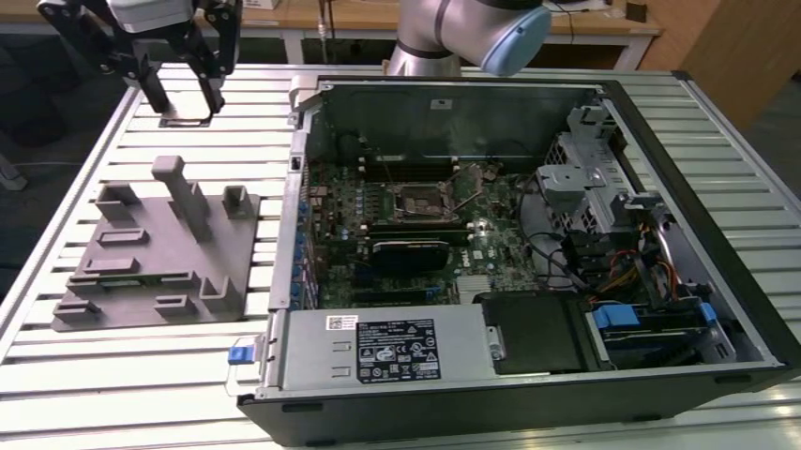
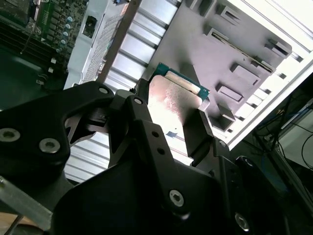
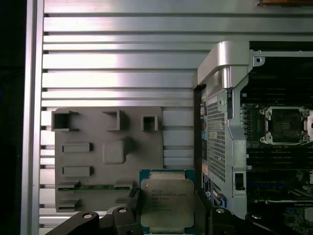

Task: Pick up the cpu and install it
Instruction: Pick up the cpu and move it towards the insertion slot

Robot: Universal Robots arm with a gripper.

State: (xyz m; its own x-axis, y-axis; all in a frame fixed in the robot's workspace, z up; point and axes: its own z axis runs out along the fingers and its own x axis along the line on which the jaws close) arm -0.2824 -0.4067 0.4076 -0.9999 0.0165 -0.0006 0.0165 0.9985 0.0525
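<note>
cpu [image 3: 166, 203] hangs gripped by two opposite edges in the fingers [image 2: 198, 129], above a corner of the surface [image 1: 75, 384] on the exterior view's left, just past the grey tray [image 1: 150, 253]. Held so thinly it could tilt or slip, then clip the case wall [image 3: 222, 63] or seat crooked in the socket [image 1: 419, 199].

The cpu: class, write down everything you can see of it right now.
The cpu is a small, flat, square chip: shiny silver metal top with faint print, on a thin green rim. The end effector is shut on it, black fingers pressing two opposite edges. It is held near the grey tray, outside the open computer case.
</note>
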